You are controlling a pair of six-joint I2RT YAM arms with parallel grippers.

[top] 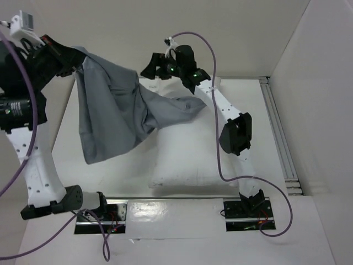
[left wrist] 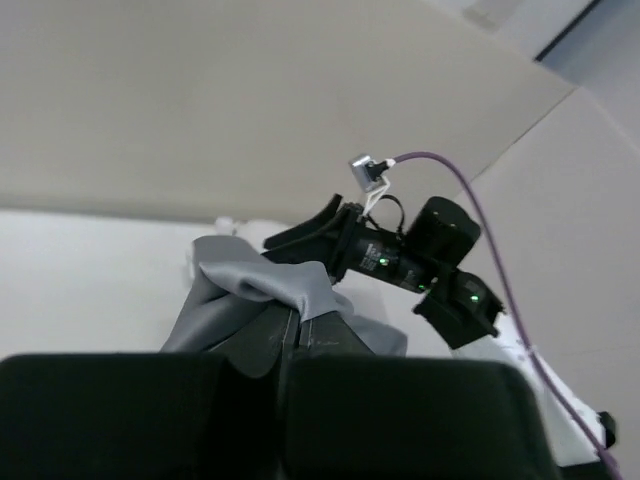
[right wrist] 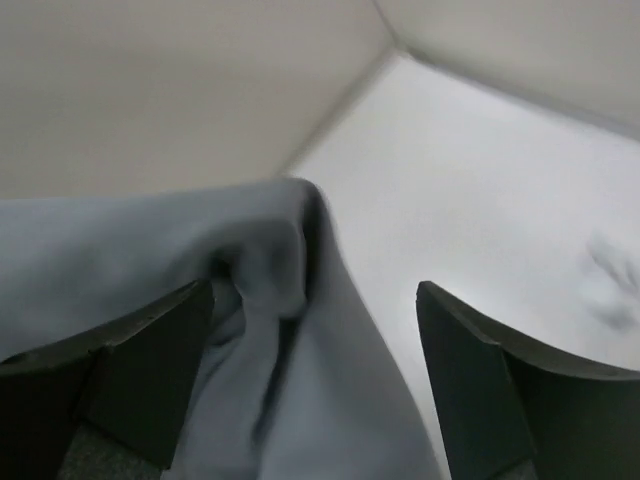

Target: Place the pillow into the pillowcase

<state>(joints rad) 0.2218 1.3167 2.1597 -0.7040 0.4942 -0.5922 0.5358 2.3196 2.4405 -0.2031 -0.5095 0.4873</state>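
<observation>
Grey pillowcase [top: 110,118] partly over white pillow [top: 187,160]

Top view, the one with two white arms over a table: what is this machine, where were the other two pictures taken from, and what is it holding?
These are two small robot arms bolted at the near edge of a table, each ending in a two-finger gripper. The top view looks down from above and behind them. The other two pictures come from cameras on the wrists, so the black shapes at the bottom are each arm's own fingers. A plump white pillow lies on the table. A grey pillowcase hangs lifted, one end draped over the pillow's far part. The left gripper is raised and shut on the cloth. The right gripper, by the pillow's far end, has its jaws open with grey cloth loose beyond them.
</observation>
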